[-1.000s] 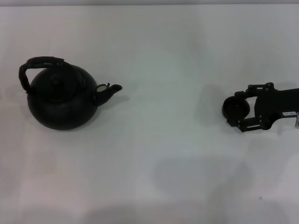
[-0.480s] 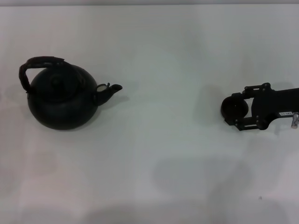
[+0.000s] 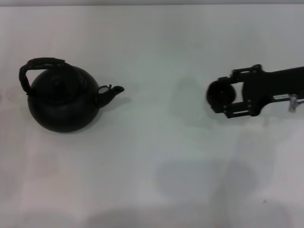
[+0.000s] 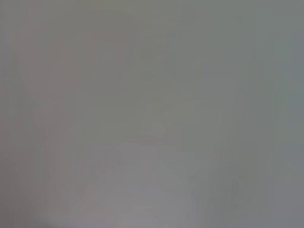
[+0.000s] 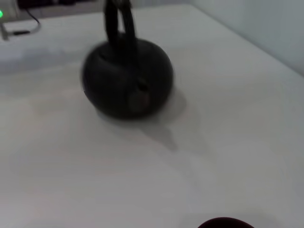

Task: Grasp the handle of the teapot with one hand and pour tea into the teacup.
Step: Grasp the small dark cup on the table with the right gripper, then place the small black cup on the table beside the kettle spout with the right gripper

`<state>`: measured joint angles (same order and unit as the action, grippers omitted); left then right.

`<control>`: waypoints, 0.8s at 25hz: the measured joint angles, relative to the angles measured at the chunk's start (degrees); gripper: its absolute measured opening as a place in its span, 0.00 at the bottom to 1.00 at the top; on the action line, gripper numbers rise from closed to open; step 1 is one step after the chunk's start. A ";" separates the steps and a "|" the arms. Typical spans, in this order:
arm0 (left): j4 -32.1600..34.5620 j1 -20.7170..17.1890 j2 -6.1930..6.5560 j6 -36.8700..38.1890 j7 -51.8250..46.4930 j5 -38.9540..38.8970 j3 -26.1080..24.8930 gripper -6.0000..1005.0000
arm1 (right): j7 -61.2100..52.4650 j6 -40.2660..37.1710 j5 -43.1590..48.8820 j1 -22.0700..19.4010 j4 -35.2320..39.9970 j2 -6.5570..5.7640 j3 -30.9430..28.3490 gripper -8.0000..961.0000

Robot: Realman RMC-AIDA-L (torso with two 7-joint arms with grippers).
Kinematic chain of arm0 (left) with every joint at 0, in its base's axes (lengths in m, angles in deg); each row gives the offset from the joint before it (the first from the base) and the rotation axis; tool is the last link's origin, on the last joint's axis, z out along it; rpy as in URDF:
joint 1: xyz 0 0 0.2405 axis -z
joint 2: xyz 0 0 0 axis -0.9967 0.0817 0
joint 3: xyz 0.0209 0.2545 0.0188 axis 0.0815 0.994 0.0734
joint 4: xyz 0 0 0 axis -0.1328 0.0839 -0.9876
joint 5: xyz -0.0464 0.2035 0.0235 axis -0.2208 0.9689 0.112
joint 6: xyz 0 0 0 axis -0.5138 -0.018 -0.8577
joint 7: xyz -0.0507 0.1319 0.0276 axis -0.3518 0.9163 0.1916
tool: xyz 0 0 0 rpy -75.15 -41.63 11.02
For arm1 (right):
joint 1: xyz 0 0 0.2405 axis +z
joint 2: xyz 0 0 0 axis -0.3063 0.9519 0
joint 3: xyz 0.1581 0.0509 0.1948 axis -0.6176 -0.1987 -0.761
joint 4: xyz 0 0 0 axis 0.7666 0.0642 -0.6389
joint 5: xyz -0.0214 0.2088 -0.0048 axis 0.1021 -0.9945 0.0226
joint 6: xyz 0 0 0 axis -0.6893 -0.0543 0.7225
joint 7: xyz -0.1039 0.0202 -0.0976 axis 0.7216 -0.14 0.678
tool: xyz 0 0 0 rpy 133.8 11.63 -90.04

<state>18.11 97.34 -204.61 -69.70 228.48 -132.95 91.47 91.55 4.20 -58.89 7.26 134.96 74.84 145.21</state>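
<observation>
I am carrying the light, breakable teacup (image 3: 219,94) between the right gripper (image 3: 223,96) fingers; the teapot (image 3: 63,100) looks heavy, so I'd grasp its rough handle (image 3: 39,63) at the crown.

Black teapot (image 3: 63,101) upright, teacup (image 3: 219,94) far right

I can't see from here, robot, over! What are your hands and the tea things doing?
Right gripper shut on small dark round teacup, carrying it. Left gripper out of view. Big black round teapot sits untouched, arched handle free. Nothing between them.
</observation>
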 joint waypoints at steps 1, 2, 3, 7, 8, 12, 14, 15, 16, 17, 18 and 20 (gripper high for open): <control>0.00 0.01 0.00 -0.01 0.00 0.00 0.02 0.86 | -0.91 -0.01 -0.80 0.37 0.53 0.04 1.64 0.76; 0.00 0.01 0.00 0.00 0.00 0.00 0.02 0.86 | -1.63 -0.49 -1.44 0.79 0.87 0.05 3.23 0.76; 0.00 0.03 0.00 0.00 0.00 0.01 0.02 0.86 | -2.37 -0.89 -2.19 1.25 1.19 0.10 4.79 0.76; 0.00 0.08 0.00 -0.04 0.00 0.06 0.02 0.86 | -4.87 -4.54 -4.21 3.46 1.44 0.44 10.68 0.77; 0.00 0.09 0.00 -0.08 0.00 0.07 0.02 0.86 | -5.59 -5.90 -4.65 3.92 1.45 0.51 12.28 0.77; 0.00 0.10 0.00 -0.35 0.00 0.09 0.02 0.86 | -7.81 -13.34 -6.62 5.14 1.58 0.60 19.06 0.78; 0.00 0.10 0.00 -0.41 0.00 0.09 0.02 0.86 | -8.35 -17.76 -7.39 5.34 1.77 0.62 22.47 0.78; 0.00 0.11 0.00 -0.42 0.00 0.09 0.02 0.86 | -8.58 -19.96 -7.65 5.30 1.95 0.63 24.15 0.79; 0.00 0.10 0.00 -0.41 0.00 0.09 0.02 0.86 | -8.78 -22.12 -7.83 5.20 2.07 0.63 25.63 0.79; 0.00 0.11 0.00 -0.38 0.00 0.09 0.02 0.86 | -8.95 -23.87 -7.87 5.08 2.14 0.63 27.12 0.79; 0.00 0.10 0.00 -0.34 0.00 0.09 0.02 0.86 | -9.02 -24.99 -7.89 5.05 2.15 0.63 28.03 0.79; 0.00 0.10 0.00 -0.22 0.00 0.09 0.02 0.86 | -9.09 -26.42 -7.92 5.04 1.95 0.65 29.51 0.80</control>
<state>18.11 97.44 -204.62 -69.92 228.48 -132.85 91.49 82.47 -22.22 -66.81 12.30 136.91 75.49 174.72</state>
